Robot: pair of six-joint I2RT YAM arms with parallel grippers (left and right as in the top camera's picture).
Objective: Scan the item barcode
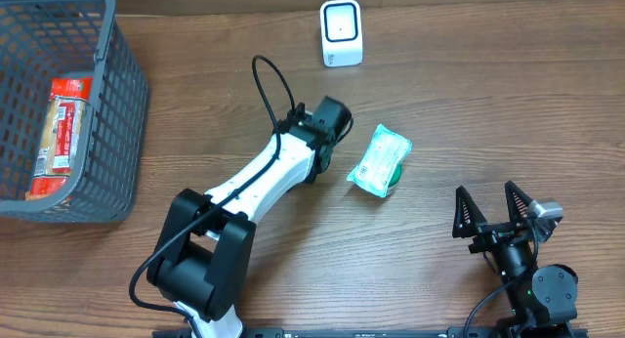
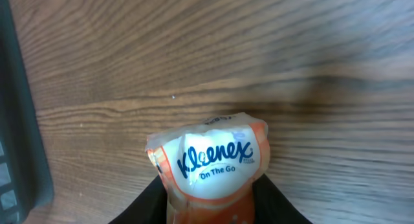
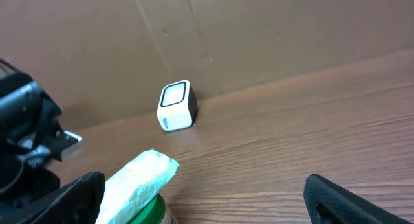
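While left gripper (image 2: 213, 201) clamps the Kleenex pack (image 2: 210, 159) mid-carry, right gripper (image 1: 485, 193) gaping empty, barcode must next face scanner (image 1: 341, 32) at twelve o'clock.

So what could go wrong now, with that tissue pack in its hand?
The left hand pinches the soft orange-and-white Kleenex tissue pack by one end, so it might slip or crumple. No barcode shows on its visible face, so the small white box scanner may miss it. The green plastic packet lies close and could get bumped.
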